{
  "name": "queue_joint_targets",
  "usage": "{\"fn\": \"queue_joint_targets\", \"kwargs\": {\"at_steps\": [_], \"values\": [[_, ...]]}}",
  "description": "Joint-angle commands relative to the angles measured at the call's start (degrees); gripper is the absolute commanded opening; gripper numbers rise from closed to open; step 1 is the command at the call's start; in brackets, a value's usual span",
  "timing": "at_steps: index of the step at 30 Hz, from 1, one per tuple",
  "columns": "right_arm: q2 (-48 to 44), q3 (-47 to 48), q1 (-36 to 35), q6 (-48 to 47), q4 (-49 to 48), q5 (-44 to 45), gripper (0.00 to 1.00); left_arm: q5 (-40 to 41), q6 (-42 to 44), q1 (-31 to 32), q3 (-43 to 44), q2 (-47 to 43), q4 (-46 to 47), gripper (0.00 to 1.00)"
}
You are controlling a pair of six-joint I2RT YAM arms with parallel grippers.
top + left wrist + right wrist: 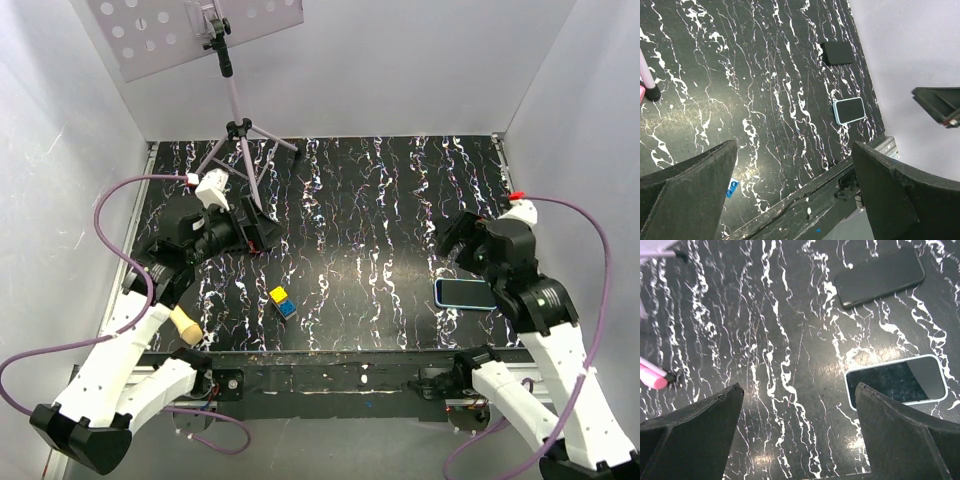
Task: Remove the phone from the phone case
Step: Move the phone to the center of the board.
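Currently the right gripper [799, 402] and left gripper [794, 150] both hang empty, jaws spread wide. The phone [890, 382] sits screen-up in the phone case [835, 112] at the table's [350, 200] front-right. Its long axis runs left-right, off the right gripper's right finger, so the right arm is far nearer. The case back and cutout are hidden, and I can't identify the black slab [880, 277] beyond it.

Phone [896, 382] seated in phone case [836, 113], flat on table [370, 200], right side, near front edge, just beside right arm. Phone-sized slab [880, 277] behind case, apart from it, below right claw [800, 386]. Two toy bricks [281, 302] touching, near front edge, left of centre. Tripod [240, 130] at back left, behind left claw [795, 145]. Claws well apart.
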State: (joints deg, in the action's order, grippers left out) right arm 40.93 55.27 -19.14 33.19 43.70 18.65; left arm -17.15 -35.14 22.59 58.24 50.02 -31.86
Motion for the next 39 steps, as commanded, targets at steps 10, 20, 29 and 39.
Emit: {"fn": "queue_joint_targets", "kwargs": {"at_steps": [10, 20, 29, 39], "values": [[4.9, 1.6, 3.3, 0.4, -4.9, 0.5, 0.98, 3.6, 0.1, 2.0, 1.4, -0.1, 0.8, 1.0], [15.8, -2.9, 25.4, 9.2, -9.5, -8.0, 0.96, 2.3, -0.9, 2.5, -0.7, -2.5, 0.5, 1.0], [30.3, -3.8, 38.5, 11.1, -11.6, -6.9, 0.95, 1.7, -0.3, 2.5, -2.4, -5.7, -1.3, 1.0], [38.6, -5.6, 44.4, 8.8, -14.0, -3.5, 0.95, 0.7, 0.1, 2.5, -2.5, -4.3, -0.9, 1.0]]}}
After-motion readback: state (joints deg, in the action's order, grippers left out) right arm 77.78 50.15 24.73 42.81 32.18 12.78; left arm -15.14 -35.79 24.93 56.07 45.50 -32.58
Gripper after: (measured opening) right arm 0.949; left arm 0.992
